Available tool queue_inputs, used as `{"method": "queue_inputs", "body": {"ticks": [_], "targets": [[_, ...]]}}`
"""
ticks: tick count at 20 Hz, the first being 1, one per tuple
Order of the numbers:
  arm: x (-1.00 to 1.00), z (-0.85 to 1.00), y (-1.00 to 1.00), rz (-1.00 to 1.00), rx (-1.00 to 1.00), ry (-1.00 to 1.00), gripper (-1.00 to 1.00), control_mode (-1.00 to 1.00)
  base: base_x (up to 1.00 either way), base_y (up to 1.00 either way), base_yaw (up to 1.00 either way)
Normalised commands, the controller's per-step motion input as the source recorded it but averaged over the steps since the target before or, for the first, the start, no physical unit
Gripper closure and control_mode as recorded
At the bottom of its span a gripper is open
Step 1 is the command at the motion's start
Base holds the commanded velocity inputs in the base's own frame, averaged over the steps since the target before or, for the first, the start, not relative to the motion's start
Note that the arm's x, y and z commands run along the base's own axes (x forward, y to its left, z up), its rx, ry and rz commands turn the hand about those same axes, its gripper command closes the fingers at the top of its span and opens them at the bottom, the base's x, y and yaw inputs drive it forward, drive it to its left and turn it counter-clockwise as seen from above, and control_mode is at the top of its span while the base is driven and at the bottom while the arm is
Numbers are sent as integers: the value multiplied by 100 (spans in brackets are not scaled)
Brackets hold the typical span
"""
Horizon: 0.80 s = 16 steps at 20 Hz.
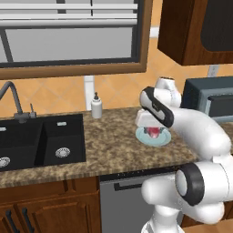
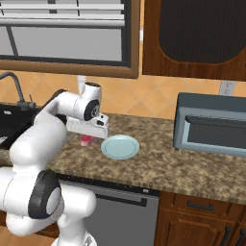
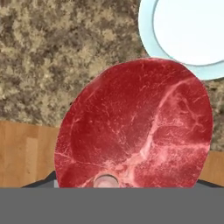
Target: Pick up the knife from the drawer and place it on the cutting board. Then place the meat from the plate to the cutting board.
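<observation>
Gripping the meat (image 3: 135, 127), the end effector (image 2: 87, 137) is seen clamped on the red marbled steak above the granite table (image 2: 158, 163), just left of the pale blue-green plate (image 2: 120, 147). The wooden floor in front of the counter is glimpsed beneath in the hand view.

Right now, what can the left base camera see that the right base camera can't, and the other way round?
Left base view: the soap bottle and the two drain holes in the sink.
Right base view: a drawer front under the counter, and a clear look at the plate, which is bare, with the meat held beside it.
Both: the plate, the meat, the white arm, the speckled counter and the microwave.
</observation>
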Motion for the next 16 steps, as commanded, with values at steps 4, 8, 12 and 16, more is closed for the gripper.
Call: {"method": "queue_inputs", "body": {"ticks": [4, 8, 12, 16], "targets": [[-97, 70, 32, 5, 0, -16, 100, -100, 0, 0, 0], [-78, 42, 30, 1, 0, -15, 100, -100, 0, 0, 0], [-61, 17, 17, 0, 0, -12, 100, 100, -21, 5, 0], [0, 0, 0, 0, 0, 0, 100, 100, -51, 27, 0]]}}
